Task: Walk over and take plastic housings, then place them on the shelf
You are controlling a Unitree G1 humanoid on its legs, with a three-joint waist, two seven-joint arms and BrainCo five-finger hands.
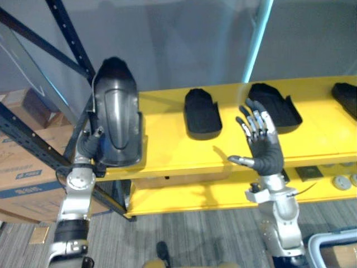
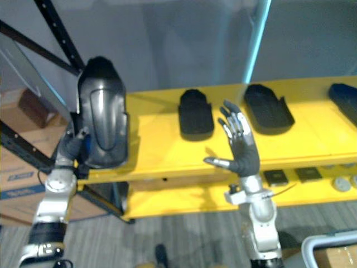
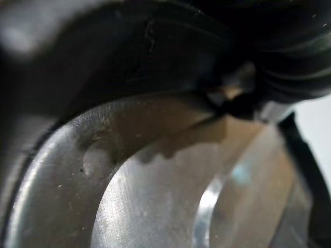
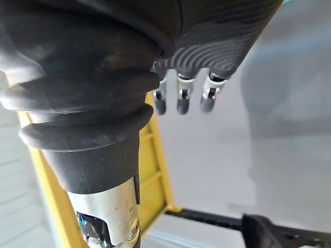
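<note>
The left hand (image 1: 89, 146) grips a housing (image 1: 116, 120) by its rim, thumb clamped on the edge and fingers hidden behind, holding it upright at the left end of the yellow shelf (image 1: 167, 151). The right hand (image 1: 266, 152) is raised, spread flat and empty. The left wrist view shows the housing's glossy grey curve. Three black housings (image 1: 202, 113) lie on the shelf.

one housing (image 1: 116, 114), glossy dark grey with a raised rib down its middle, stands upright at the left of the frame. the left hand (image 1: 89, 146) grips its lower left edge, and its bottom is over the left end of the yellow shelf (image 1: 167, 151). three matte black ones lie flat along the shelf: second housing (image 1: 202, 113) at centre, third housing (image 1: 274, 104) right of centre, fourth housing (image 1: 347, 96) cut by the right edge.
</note>
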